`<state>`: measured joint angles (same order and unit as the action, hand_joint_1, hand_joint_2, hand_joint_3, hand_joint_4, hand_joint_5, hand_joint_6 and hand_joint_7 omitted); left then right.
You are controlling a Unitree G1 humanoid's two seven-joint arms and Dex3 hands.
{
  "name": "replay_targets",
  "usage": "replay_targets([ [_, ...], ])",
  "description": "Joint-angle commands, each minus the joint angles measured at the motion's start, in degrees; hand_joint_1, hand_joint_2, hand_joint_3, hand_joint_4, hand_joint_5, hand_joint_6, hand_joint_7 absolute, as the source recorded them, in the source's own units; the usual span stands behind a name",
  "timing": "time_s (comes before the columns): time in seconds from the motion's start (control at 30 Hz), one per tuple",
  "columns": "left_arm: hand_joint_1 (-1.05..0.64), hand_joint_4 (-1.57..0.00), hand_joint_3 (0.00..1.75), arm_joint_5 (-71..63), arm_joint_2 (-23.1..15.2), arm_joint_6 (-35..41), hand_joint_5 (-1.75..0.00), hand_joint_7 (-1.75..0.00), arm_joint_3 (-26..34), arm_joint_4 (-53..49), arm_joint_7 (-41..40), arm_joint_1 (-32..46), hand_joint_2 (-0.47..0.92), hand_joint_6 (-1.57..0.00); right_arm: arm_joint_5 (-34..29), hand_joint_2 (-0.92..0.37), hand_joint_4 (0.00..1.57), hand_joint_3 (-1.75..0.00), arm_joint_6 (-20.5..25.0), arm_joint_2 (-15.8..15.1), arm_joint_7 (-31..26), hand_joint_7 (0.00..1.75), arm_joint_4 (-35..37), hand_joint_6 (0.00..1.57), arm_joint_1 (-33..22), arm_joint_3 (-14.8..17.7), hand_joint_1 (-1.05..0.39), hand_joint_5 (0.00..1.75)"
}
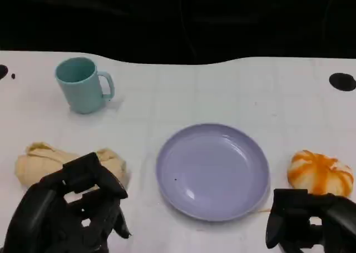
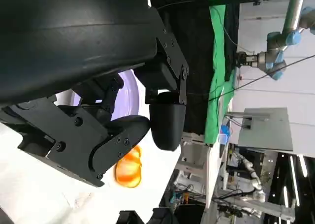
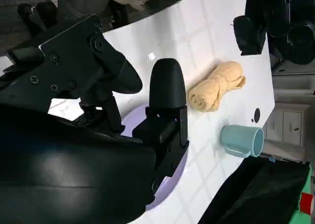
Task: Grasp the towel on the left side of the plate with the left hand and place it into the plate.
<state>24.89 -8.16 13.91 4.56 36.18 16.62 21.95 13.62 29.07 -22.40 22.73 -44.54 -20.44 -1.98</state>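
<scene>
Towel (image 1: pixel 53 161): rolled, tan, left of the plate (image 1: pixel 213 171), apart from it. My left hand (image 1: pixel 72 211) hovers at its near edge, fingers nearly closed, holding nothing. My right hand (image 1: pixel 308 222): low right, fingers curled, nothing seen in them. Orange-streaked bun (image 1: pixel 321 172): right of plate. Teal cup (image 1: pixel 83 85): far left, upright, contents unseen. Plate: lilac, bare. Surface (image 1: pixel 233 92): white; dark backdrop beyond.

No lettering to read anywhere: the teal mug (image 1: pixel 83 85) is plain, the lilac plate (image 1: pixel 212 169) carries no mark, and the white table (image 1: pixel 250 92) shows only faint grid lines and black dots. In the left wrist view, the background equipment is too small and blurred to make out any label.
</scene>
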Motion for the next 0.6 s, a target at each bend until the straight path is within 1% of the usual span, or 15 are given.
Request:
replay_targets([
  [0.03,-0.13,-0.88,1.13,0.2,-0.9,-0.3,-1.62,-1.40,0.4,0.3,0.2,0.0,0.55,-0.81,0.3,-0.51,0.72,-1.25,0.7,-0.7,-0.1,1.51,-0.8,0.64,0.2,0.5,-0.04,1.75],
  [0.17,-0.13,-0.88,1.12,0.4,-0.8,-0.6,-1.60,-1.39,0.5,0.2,0.4,0.1,0.56,-0.81,0.2,-0.51,0.72,-1.25,0.1,-0.7,0.1,1.51,-0.6,0.64,0.1,0.4,-0.05,1.75],
  [0.23,-0.13,-0.87,1.11,0.9,-0.5,-0.8,-1.55,-1.34,0.8,0.1,0.4,0.1,0.56,-0.81,0.2,-0.51,0.72,-1.24,0.0,-0.7,0.1,1.51,-0.6,0.63,0.1,0.4,-0.06,1.75],
  [0.3,-0.14,-0.86,1.06,1.7,0.1,-0.3,-1.38,-1.11,1.2,0.4,-0.5,0.0,0.56,-0.84,0.3,-0.51,0.72,-1.24,-0.1,-0.5,0.1,1.51,-0.6,0.64,0.0,0.3,-0.06,1.75],
  [0.33,-0.14,-0.84,1.04,1.4,0.3,0.3,-1.33,-1.03,1.6,1.0,-1.7,-0.2,0.56,-0.85,0.3,-0.51,0.72,-1.24,0.1,-0.5,0.0,1.51,-0.8,0.63,-0.1,0.2,-0.06,1.75],
  [0.37,-0.16,-0.79,0.97,1.0,0.4,0.7,-1.21,-0.90,1.9,1.4,-2.6,-0.3,0.56,-0.84,0.3,-0.51,0.71,-1.24,0.2,-0.5,-0.1,1.51,-0.9,0.63,-0.1,0.1,-0.06,1.75],
  [0.4,-0.16,-0.78,0.93,-0.2,-0.1,0.9,-1.17,-0.84,2.4,2.0,-3.5,-0.6,0.57,-0.84,0.1,-0.51,0.71,-1.25,0.4,-0.5,-0.3,1.51,-1.1,0.63,-0.1,0.0,-0.06,1.75],
  [0.43,-0.18,-0.75,0.81,-3.9,-1.9,0.6,-1.09,-0.73,2.7,2.6,-4.2,-1.0,0.63,-0.83,0.1,-0.51,0.71,-1.25,0.5,-0.4,-0.3,1.50,-1.2,0.63,-0.1,-0.1,-0.05,1.75],
  [0.47,-0.22,-0.69,0.55,-7.1,-3.8,0.2,-0.96,-0.54,3.0,3.1,-4.3,-1.4,0.76,-0.80,0.2,-0.51,0.71,-1.25,0.6,-0.4,-0.3,1.50,-1.4,0.63,-0.1,-0.2,-0.05,1.75],
  [0.5,-0.24,-0.65,0.40,-10.6,-6.0,-0.5,-0.90,-0.43,3.4,3.4,-4.0,-1.8,0.84,-0.79,0.2,-0.51,0.71,-1.25,0.9,-0.5,-0.4,1.51,-1.6,0.63,-0.1,-0.2,-0.06,1.75],
  [0.53,-0.27,-0.60,0.32,-13.8,-8.4,-1.1,-0.84,-0.35,3.7,3.6,-3.3,-2.2,0.88,-0.75,0.3,-0.51,0.71,-1.25,1.1,-0.5,-0.4,1.51,-1.8,0.63,-0.1,-0.2,-0.06,1.75],
  [0.57,-0.30,-0.56,0.28,-16.6,-10.7,-1.4,-0.74,-0.25,4.0,3.8,-2.6,-2.6,0.90,-0.70,0.3,-0.51,0.71,-1.25,1.4,-0.6,-0.5,1.51,-2.0,0.63,-0.1,-0.2,-0.06,1.75],
  [0.6,-0.34,-0.54,0.24,-19.1,-12.7,-1.3,-0.58,-0.14,4.2,4.1,-2.2,-3.0,0.91,-0.66,0.3,-0.51,0.71,-1.25,1.4,-0.6,-0.5,1.51,-2.0,0.63,-0.1,-0.1,-0.06,1.75],
])
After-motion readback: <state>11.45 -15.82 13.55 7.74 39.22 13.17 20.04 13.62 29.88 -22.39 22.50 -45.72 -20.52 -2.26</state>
